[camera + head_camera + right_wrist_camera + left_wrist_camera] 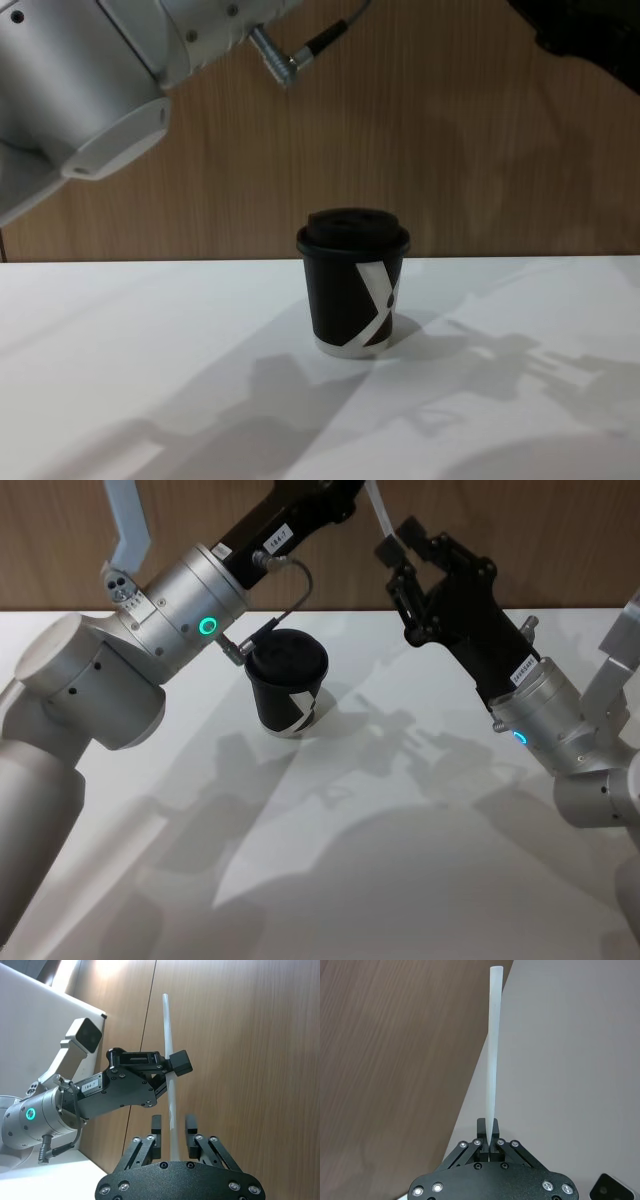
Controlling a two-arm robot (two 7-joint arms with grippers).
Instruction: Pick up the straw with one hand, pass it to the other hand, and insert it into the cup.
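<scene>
well, we are looking at the straw [167, 1035] hanging in the air high above the table [400, 860] — in the head view it is poking in at the top edge, right of centre, against the wooden wall [560, 540]. the left gripper [489, 1134] is clamping it partway along its length, fingers pinched tight on the thin tube. the right gripper [173, 1127] is sitting spread around the same straw nearer one end, with one finger on each side and a gap showing on both, so it is not gripping yet. the cup [287, 690] is standing upright with its lid on, left of centre in the head view and in the middle of the chest view, well below both grippers.

we are judging the straw to be very light and fairly stiff along its length, but hollow, smooth and easy to crush — a hard squeeze is likely flattening or kinking it, while a weak one is letting it slide or swivel. we are thinking the best hold for the right gripper is close to the end by its fingers, pads square across the tube. that is leaving a long free run to aim at the lid's opening, which we are not able to make out.
</scene>
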